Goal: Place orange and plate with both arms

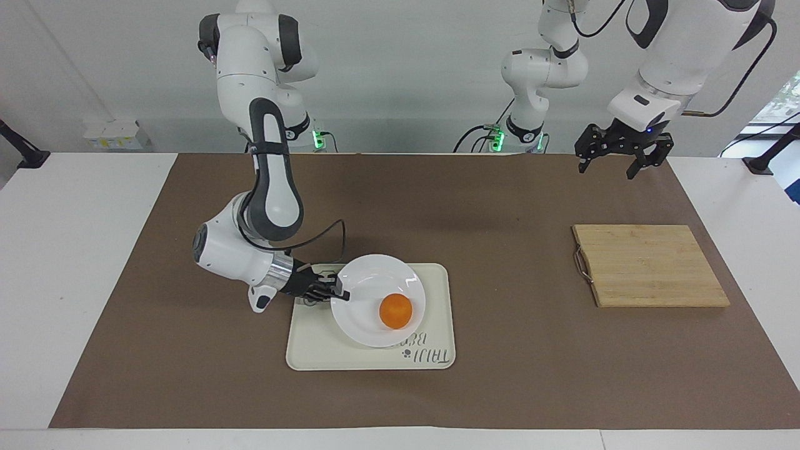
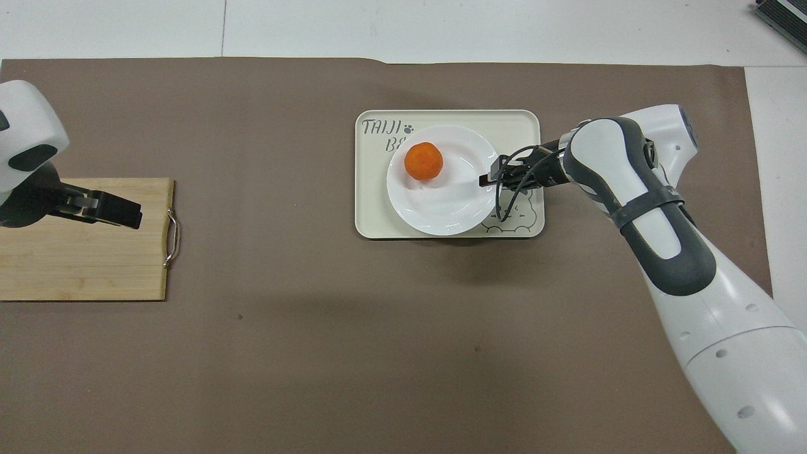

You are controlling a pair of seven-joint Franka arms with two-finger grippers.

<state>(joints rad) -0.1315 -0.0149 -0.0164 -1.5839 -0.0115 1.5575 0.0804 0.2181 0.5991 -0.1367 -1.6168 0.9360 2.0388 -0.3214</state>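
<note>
plate (image 1: pixel 375 294) rim in shut right gripper (image 1: pixel 342 294), tray (image 1: pixel 319 350) lettering half-hidden; left gripper (image 1: pixel 615 164) wide

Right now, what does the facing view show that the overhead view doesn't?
Only the facing view shows both arm bases, the back wall, and the open left tool hanging in the air above the mat near the cutting board. Only the overhead view shows the tray's bear drawing. Both show the right tool shut on the rim of the plate, which carries the orange over the tray.
</note>
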